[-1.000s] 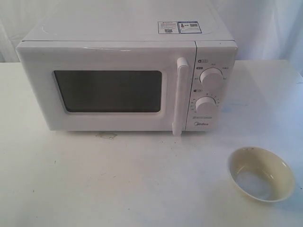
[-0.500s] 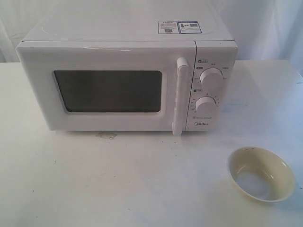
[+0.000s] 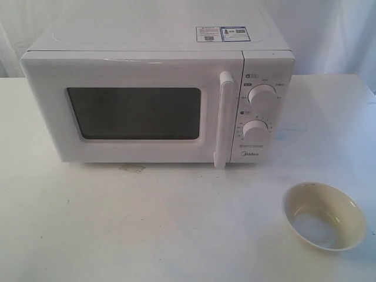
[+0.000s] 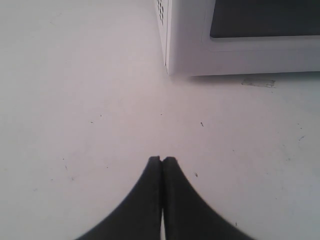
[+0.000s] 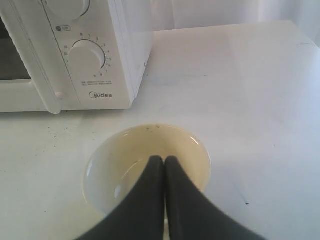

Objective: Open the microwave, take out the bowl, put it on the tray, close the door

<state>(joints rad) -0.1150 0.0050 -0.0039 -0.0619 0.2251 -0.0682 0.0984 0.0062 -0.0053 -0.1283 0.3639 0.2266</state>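
Cream and glossy, the bowl (image 3: pixel 324 216) sits on the table (image 3: pixel 176 223) just below the right claw (image 5: pixel 160 159), whose tips press together on nothing. The left claw (image 4: pixel 161 160), likewise closed and empty, faces a corner of the microwave (image 4: pixel 190 50). With the door (image 3: pixel 135 73) shut, I'd guess both arms are parked.

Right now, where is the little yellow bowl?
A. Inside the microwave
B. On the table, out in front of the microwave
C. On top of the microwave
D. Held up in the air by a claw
B. The bowl sits on the white table, in front of the microwave and toward its dial side, and the door is shut.
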